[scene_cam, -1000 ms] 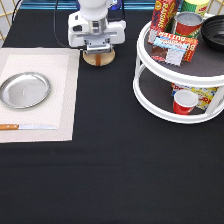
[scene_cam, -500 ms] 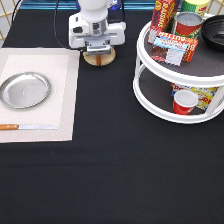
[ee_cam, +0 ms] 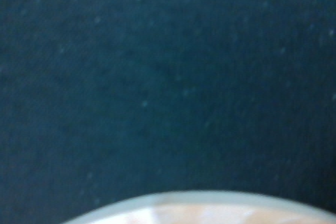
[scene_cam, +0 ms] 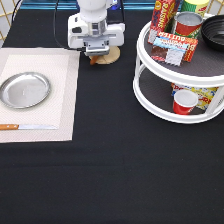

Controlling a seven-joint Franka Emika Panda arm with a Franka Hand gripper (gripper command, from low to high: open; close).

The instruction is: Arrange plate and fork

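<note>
The silver metal plate (scene_cam: 25, 90) lies on the pale placemat (scene_cam: 55, 65) at the exterior view's left. My gripper (scene_cam: 98, 54) hangs low over the tan wooden disc (scene_cam: 111, 56) at the exterior view's top centre and covers most of it. The fork is hidden; none shows in either view. The wrist view shows black tablecloth and the rim of the wooden disc (ee_cam: 202, 212) from close by.
A knife (scene_cam: 27, 127) with a wooden handle lies on the placemat below the plate. A white two-tier turntable (scene_cam: 150, 100) at the exterior view's right holds cans, boxes, a red cup (scene_cam: 184, 102) and a black bowl (scene_cam: 215, 31).
</note>
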